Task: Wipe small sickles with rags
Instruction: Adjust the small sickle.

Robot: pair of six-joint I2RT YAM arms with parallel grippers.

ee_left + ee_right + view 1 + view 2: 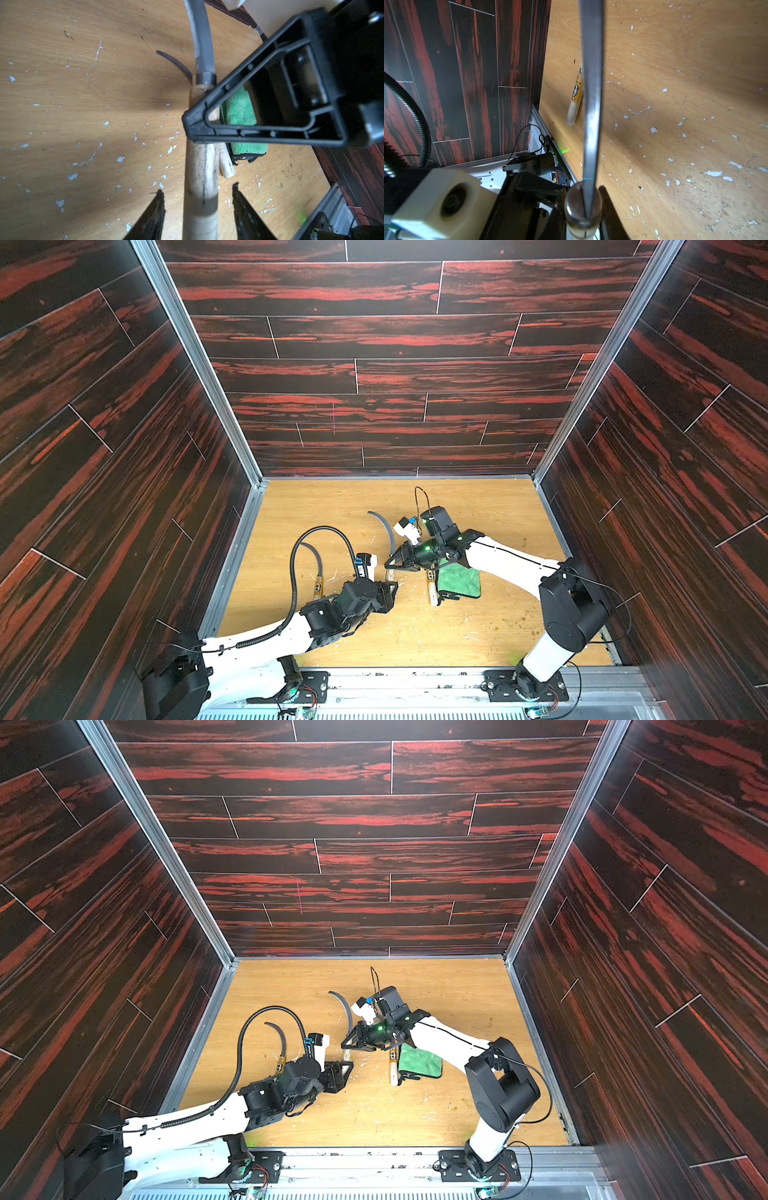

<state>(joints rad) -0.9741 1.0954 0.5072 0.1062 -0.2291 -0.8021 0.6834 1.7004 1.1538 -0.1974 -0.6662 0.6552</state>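
Observation:
One small sickle (388, 537) has its grey curved blade pointing to the back wall. My right gripper (391, 566) is shut on its pale handle just below the dark ferrule (583, 199). My left gripper (197, 189) is open; the handle's lower end (200, 176) runs between its fingers with a gap on each side. A second sickle (318, 572) with a yellow label lies to the left. A third sickle's handle (433, 591) lies beside the green rag (459, 580), its blade hidden under my right arm.
The wooden table (478, 510) is scratched and dotted with white flecks and crumbs. Dark red plank walls (374, 364) enclose it on three sides. A metal rail (415, 676) with both arm bases runs along the front edge. A black hose (316, 531) loops above the left arm.

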